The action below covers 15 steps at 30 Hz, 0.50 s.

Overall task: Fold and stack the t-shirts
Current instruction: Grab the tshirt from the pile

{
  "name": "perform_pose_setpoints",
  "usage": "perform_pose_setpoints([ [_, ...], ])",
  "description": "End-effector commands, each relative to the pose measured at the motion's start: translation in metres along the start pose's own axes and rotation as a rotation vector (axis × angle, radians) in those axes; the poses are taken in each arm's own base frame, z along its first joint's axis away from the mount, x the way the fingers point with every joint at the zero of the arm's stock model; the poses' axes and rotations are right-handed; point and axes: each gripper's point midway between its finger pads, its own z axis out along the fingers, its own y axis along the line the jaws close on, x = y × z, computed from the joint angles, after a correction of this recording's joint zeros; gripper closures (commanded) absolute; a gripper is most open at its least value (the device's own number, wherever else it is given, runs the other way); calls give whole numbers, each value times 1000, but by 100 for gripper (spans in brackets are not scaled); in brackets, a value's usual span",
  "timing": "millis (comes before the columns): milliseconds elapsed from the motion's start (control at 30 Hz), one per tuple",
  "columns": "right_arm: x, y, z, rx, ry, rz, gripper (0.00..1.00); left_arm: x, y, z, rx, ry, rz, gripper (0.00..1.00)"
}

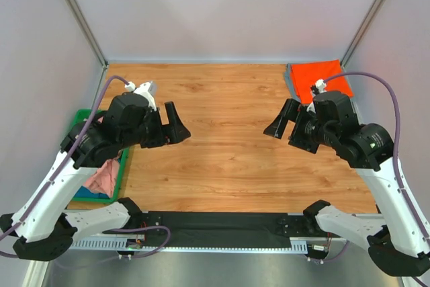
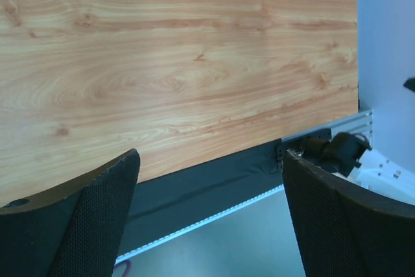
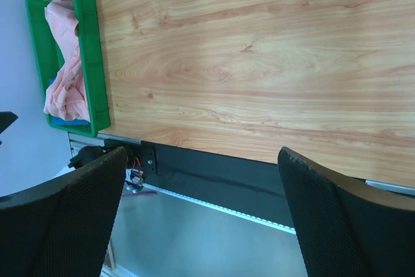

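Observation:
A folded bright orange-red t-shirt [image 1: 318, 76] lies at the table's far right corner. A salmon-pink t-shirt [image 1: 103, 177] sits crumpled in the green bin at the left, also in the right wrist view [image 3: 63, 72], with a bit of teal-blue cloth [image 3: 65, 121] under it. The grey t-shirt shows under the orange-red one. My left gripper [image 1: 172, 124] is open and empty above the left half of the table; in the left wrist view [image 2: 211, 215] its jaws stand wide apart. My right gripper [image 1: 285, 120] is open and empty above the right half, also in the right wrist view [image 3: 202, 215].
The green plastic bin [image 1: 122, 166] stands at the table's left edge, its rim showing in the right wrist view [image 3: 97, 63]. White walls enclose the table on three sides. A black strip [image 1: 222, 223] runs along the near edge between the arm bases.

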Motion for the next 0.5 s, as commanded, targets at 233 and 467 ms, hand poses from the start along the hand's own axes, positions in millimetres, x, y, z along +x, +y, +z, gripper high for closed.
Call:
perform_pose_setpoints([
  [233, 2, -2, -15, -9, -15, -29, 0, -24, 81, 37, -303, 11, -556, 9],
  [467, 19, -12, -25, -17, 32, -70, 0, -20, 206, 4, -797, -238, -952, 11],
])
